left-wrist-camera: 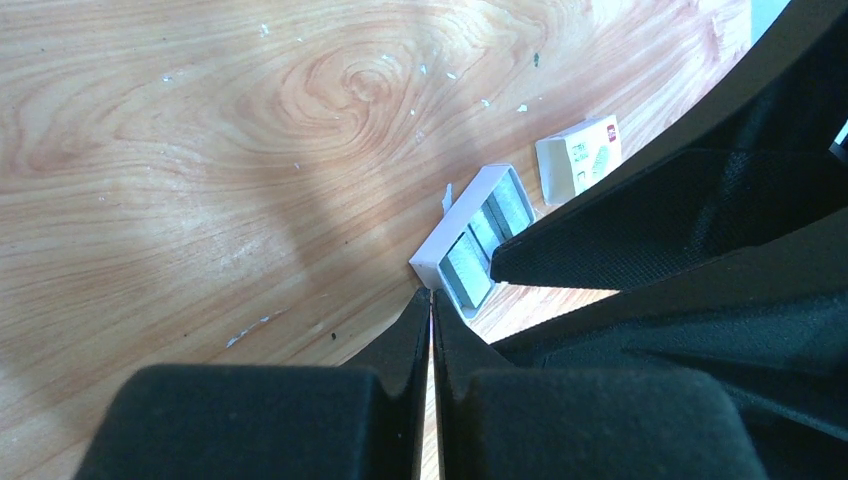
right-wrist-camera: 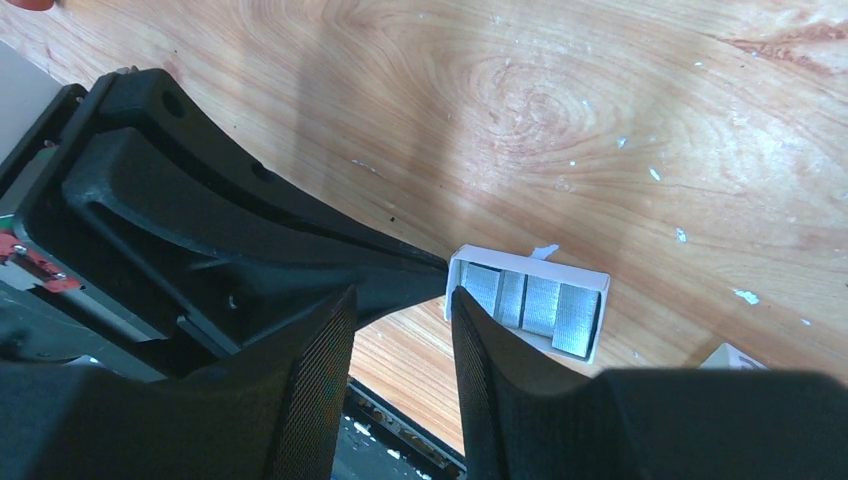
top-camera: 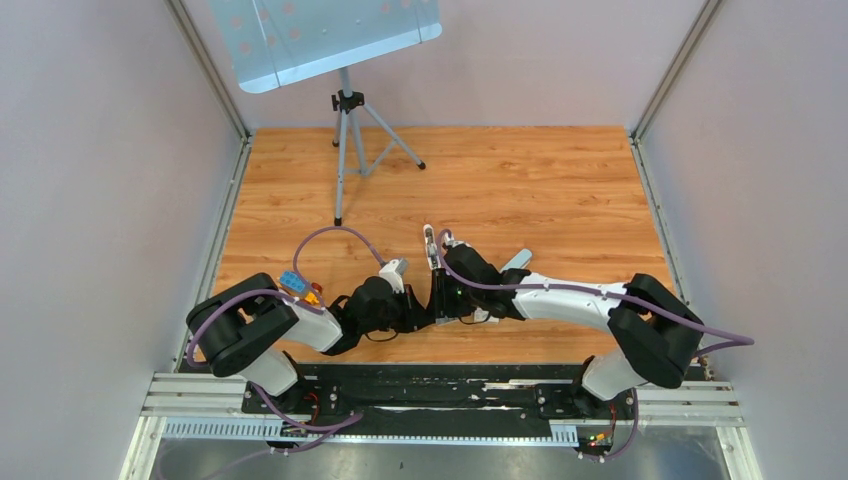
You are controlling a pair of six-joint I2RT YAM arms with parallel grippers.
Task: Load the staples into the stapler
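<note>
The staples are grey ridged blocks lying in a row in a small open white tray on the wooden table. They also show in the left wrist view. My right gripper is open and empty, its right fingertip at the tray's left end. My left gripper is shut with only a hairline gap and holds nothing visible, its tips just short of the tray's near corner. In the top view both grippers meet at the table's middle front. A thin pale object stands just behind them; I cannot tell whether it is the stapler.
A small white printed box lies just beyond the tray. A tripod with a pale panel stands at the back left. The table's front edge and black base rail lie close below the right gripper. Grey walls enclose the table.
</note>
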